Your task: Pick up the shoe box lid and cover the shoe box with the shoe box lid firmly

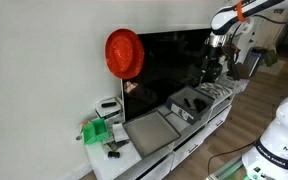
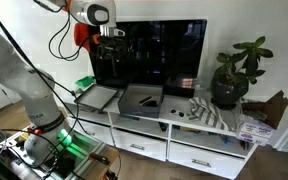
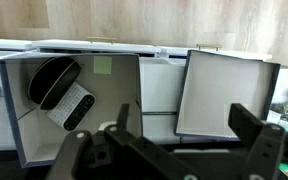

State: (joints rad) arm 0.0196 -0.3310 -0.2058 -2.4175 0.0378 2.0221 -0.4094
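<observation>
When the surface (image 1: pixel 134 160) is looked at from left to right in an exterior view, a green object (image 1: pixel 96 131) is seen first, with a small white device (image 1: pixel 109 105) just behind it. Next, the shoe box lid (image 1: pixel 149 130) is found lying flat with its pale side up, and nothing is touching it. Just beside it the shoe box (image 1: pixel 192 100) is seen, open at the top with a dark thing inside. Farthest right and high up, the gripper (image 1: pixel 212 68) is held in the air above the box end of the surface, well apart from both things. In the wrist view its fingers (image 3: pixel 124 125) are seen spread apart, and nothing is held between them. In that view the box is on the left with a dark thing (image 3: pixel 56 85) inside, likely a shoe, and the lid is on the right. So the lid has not been picked up yet and must be reached first. Some things could go wrong from here. The lid is wide and flat with only a low rim, so it could slip out if just a thin edge is pinched. It could hang crooked when lifted by one side, and then a corner could be caught on a box wall. If it is set down crooked, the box could be pushed along, or the lid could be left sitting on top and not pressed on all the way.
</observation>
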